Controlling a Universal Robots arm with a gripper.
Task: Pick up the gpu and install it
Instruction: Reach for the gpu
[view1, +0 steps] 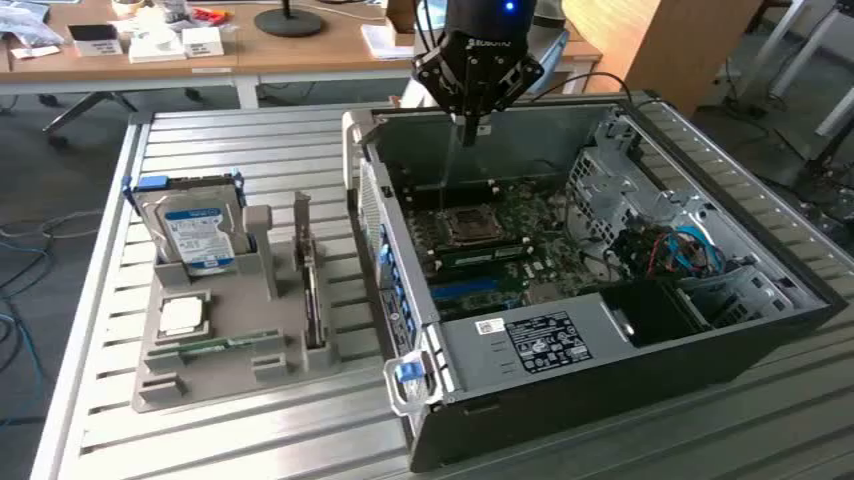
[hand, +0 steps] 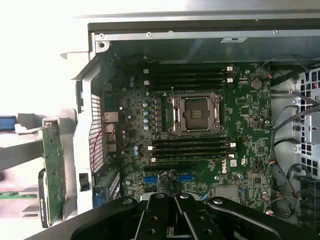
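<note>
Tool (view1: 470, 122) hangs clenched on nothing above the open computer case (view1: 534, 405), over the motherboard (view1: 514, 262) and its bare CPU socket (view1: 470, 225). The gpu (view1: 311, 290) stands on edge in the grey holder (view1: 227, 305) on the table (view1: 200, 140), just beside the case, near the hard drive (view1: 196, 228).

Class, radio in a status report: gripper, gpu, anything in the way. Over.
The gripper: fingers shut, nothing held, above the open computer case. The gpu: upright in the grey holder, untouched. Case's side wall stands between them.
</note>
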